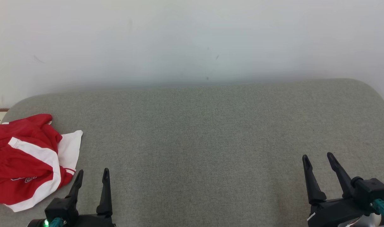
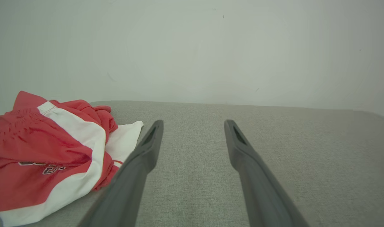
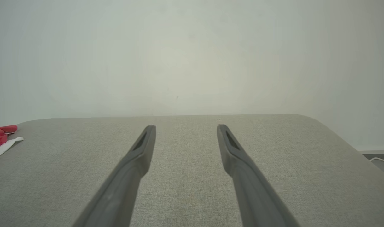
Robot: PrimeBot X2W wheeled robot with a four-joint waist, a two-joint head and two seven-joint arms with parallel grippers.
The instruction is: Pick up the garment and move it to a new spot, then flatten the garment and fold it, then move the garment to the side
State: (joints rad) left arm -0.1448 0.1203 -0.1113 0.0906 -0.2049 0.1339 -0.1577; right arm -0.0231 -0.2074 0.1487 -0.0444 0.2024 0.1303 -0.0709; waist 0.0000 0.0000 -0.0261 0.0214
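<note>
Nearest the lens, the black two-fingered left gripper (image 1: 93, 171) and the matching right gripper (image 1: 318, 156) are held wide and empty, judged staged for the pick-up. The grey woven padded surface (image 1: 211, 142) is noted beneath. The crumpled red-and-white fabric garment (image 1: 25, 160) is found bunched at its left end, just beside the left gripper and well apart from the right, not yet lifted.

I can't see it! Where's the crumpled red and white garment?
Head view: the garment lies at the left end of the grey fabric surface, beside the left gripper.
</note>
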